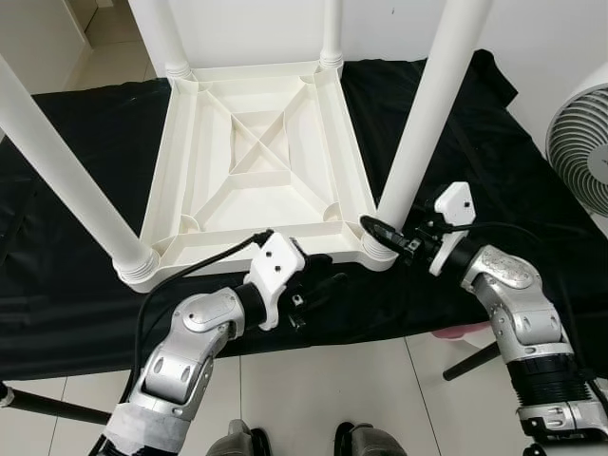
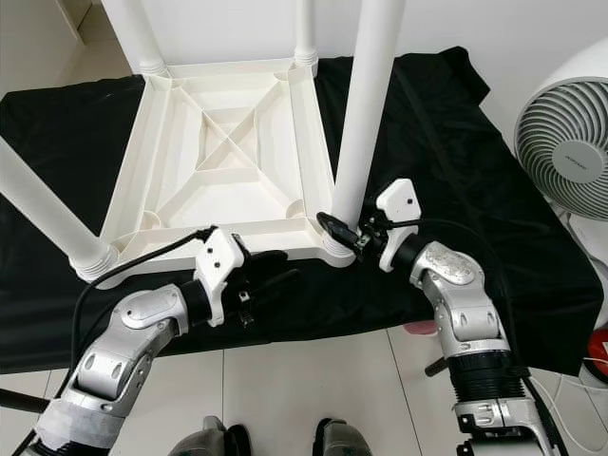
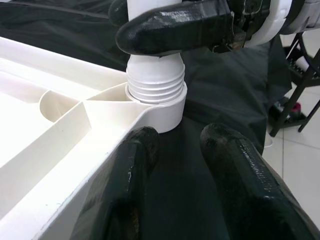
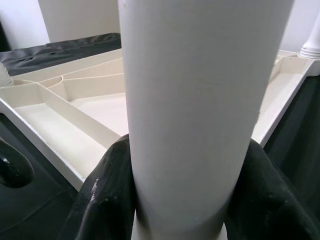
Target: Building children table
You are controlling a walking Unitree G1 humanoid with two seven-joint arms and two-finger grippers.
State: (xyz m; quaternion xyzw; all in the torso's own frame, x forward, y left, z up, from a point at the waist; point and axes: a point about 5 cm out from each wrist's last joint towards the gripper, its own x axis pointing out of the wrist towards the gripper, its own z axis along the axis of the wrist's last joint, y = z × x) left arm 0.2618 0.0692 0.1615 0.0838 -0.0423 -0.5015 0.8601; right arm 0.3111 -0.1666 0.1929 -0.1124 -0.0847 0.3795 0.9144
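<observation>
Upside down on the black-draped desk (image 1: 85,313), near its front edge, the white plastic children's table (image 1: 256,152), probably light, stiff and slippery, has its front-right leg (image 1: 427,114) clamped low by the right gripper (image 1: 388,234), while the left gripper (image 1: 318,290) hovers open.

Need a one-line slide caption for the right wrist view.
Right tool clamped around a white table leg standing in the upturned tabletop.

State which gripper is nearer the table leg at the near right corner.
Right. The right gripper clamps that table leg near its base; the left gripper sits beside the tabletop's near edge.
</observation>
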